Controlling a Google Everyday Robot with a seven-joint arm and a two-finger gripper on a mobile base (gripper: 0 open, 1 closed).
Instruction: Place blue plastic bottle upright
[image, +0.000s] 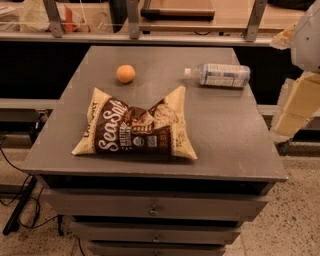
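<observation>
The blue plastic bottle (220, 75) lies on its side at the back right of the grey cabinet top (230, 140), with its white cap pointing left. It is clear, with a pale blue-white label. My gripper (298, 106) shows as cream-coloured blocks at the right edge of the view, beyond the cabinet's right side. It is to the right of the bottle, a little nearer the front, and apart from it. The white arm (307, 35) rises above it at the top right. Nothing is seen in the gripper.
A brown and cream chip bag (135, 127) lies in the middle of the top. An orange (126, 73) sits at the back left. Drawers (155, 207) line the cabinet front. A shelf with metal legs (150, 25) runs behind. Cables (20, 200) lie on the floor at left.
</observation>
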